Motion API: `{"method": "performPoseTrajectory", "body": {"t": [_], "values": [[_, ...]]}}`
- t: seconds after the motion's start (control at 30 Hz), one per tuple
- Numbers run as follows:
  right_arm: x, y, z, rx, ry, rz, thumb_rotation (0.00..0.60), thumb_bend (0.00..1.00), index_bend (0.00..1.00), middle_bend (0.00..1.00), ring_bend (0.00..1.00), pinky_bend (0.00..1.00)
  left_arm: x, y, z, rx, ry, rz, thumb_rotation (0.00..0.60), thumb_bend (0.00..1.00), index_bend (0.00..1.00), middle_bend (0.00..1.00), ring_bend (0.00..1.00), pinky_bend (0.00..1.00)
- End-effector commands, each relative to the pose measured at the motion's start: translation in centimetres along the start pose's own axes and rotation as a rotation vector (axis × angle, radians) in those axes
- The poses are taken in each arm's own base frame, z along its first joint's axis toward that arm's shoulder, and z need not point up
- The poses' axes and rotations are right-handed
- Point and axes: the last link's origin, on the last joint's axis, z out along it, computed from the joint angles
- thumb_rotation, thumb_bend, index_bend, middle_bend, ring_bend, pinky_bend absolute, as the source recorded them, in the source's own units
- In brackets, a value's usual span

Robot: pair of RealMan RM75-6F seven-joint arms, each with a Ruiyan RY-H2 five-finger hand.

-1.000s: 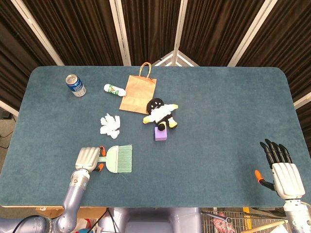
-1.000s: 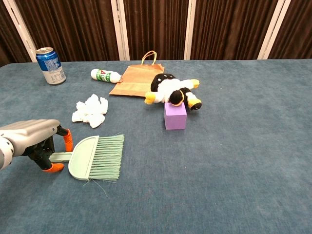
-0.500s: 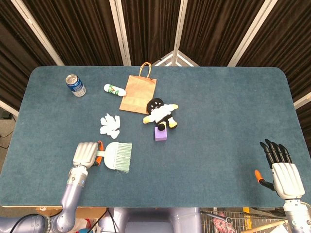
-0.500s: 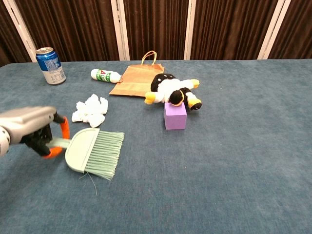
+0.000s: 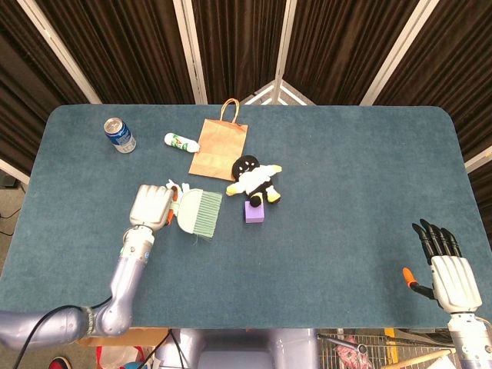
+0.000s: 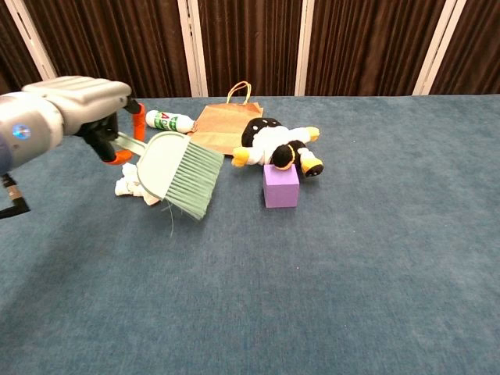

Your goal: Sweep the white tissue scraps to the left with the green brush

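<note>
A: The table [image 5: 346,177] looks like matt blue felt, a bit napped. The brush [image 6: 178,172] has a smooth pale-green plastic back with fine bristles.

B: The bag [image 6: 220,129] is matt brown paper, the can [image 5: 119,135] shiny metal, the toy [image 6: 275,145] plush, the left hand [image 6: 74,105] smooth grey plastic

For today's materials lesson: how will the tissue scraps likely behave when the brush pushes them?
The tissue scraps look crumpled and thin, so probably very light and floppy. They may scatter or catch in the brush bristles rather than slide as one lump.
</note>
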Motion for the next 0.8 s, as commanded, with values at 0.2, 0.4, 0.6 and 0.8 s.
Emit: {"method": "performPoseTrajectory", "body": {"t": [0.2, 0.4, 0.6, 0.8], "values": [[0.2, 0.1, 0.1, -0.008, 0.002, 0.019, 0.6, 0.36, 0.0, 0.0, 0.0, 0.04, -1.8, 1.7, 2.9, 0.016, -0.066, 0.049, 0.6, 0.84, 0.81, 1.0, 1.0, 1.0], [0.1, 0.2, 0.1, -0.014, -0.004, 0.021, 0.6, 0.36, 0.0, 0.0, 0.0, 0.04, -2.1, -0.3, 4.8, 0.081, -0.065, 0.084, 0.6, 0.84, 0.81, 1.0, 1.0, 1.0], [0.2, 0.3, -0.1, -0.018, 0.0, 0.018, 0.6, 0.36, 0.0, 0.0, 0.0, 0.04, -2.0, -5.8, 4.3, 0.164, -0.057, 0.122, 0.6, 0.84, 0.81, 1.0, 1.0, 1.0], [0.4, 0.3, -0.4, -0.018, 0.009, 0.015, 0.6, 0.36, 0.0, 0.0, 0.0, 0.04, -1.8, -13.8, 2.5, 0.303, -0.06, 0.181, 0.6, 0.84, 0.81, 1.0, 1.0, 1.0]]}}
